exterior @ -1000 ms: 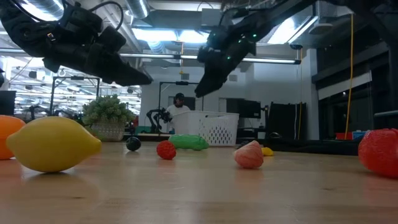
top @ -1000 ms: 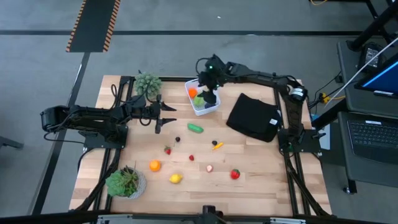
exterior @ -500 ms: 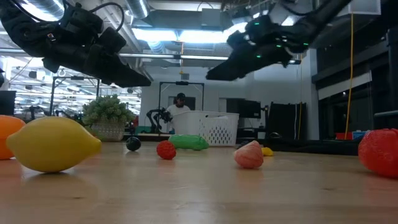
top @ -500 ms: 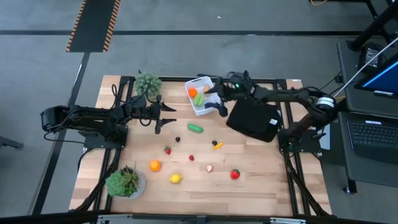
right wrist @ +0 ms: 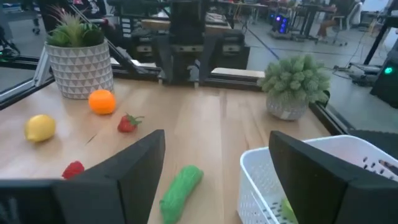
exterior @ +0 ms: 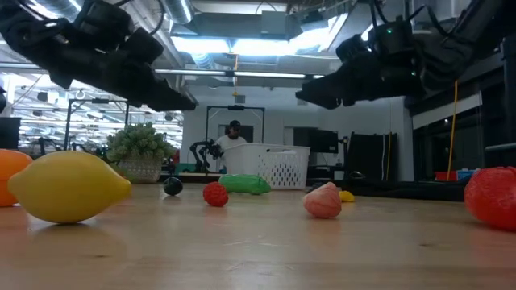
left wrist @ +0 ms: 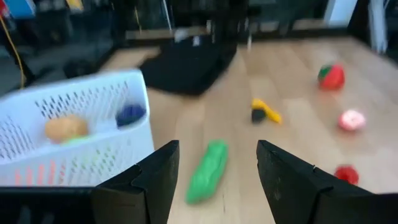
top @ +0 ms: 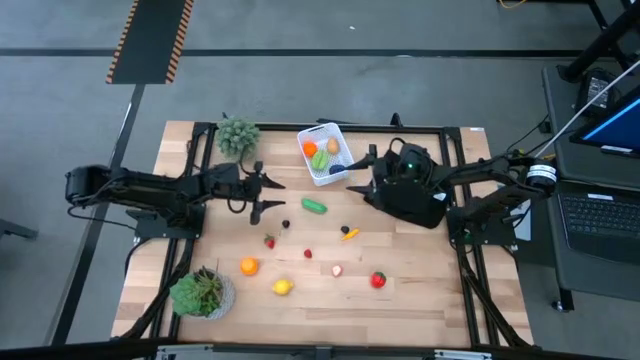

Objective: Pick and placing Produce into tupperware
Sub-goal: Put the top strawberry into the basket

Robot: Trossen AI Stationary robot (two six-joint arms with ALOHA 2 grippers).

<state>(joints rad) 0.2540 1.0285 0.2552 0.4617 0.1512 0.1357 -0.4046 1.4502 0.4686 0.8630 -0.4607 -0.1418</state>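
- My left gripper [top: 256, 193] hangs above the table's left half, fingers parted and empty, aimed toward the green cucumber [top: 315, 206].
- Loose produce lies across the middle of the table: an orange [top: 248, 266], a lemon [top: 283, 287], a strawberry [top: 269, 241] and, further right, a red tomato-like piece [top: 378, 280].
- The white perforated tub [top: 325, 153] stands at the table's far edge, centre; it already holds an orange piece, a green one, a tan one and a dark one.
- My right gripper [top: 362, 162] hovers just right of the tub, over the near edge of the black folded cloth [top: 408, 190], jaws wide and empty.
- Judgement: one deposit looks complete and the step in hand is going for the next piece. The cucumber lies nearest both claws; the next move takes my left gripper toward the front, toward the strawberry and orange.
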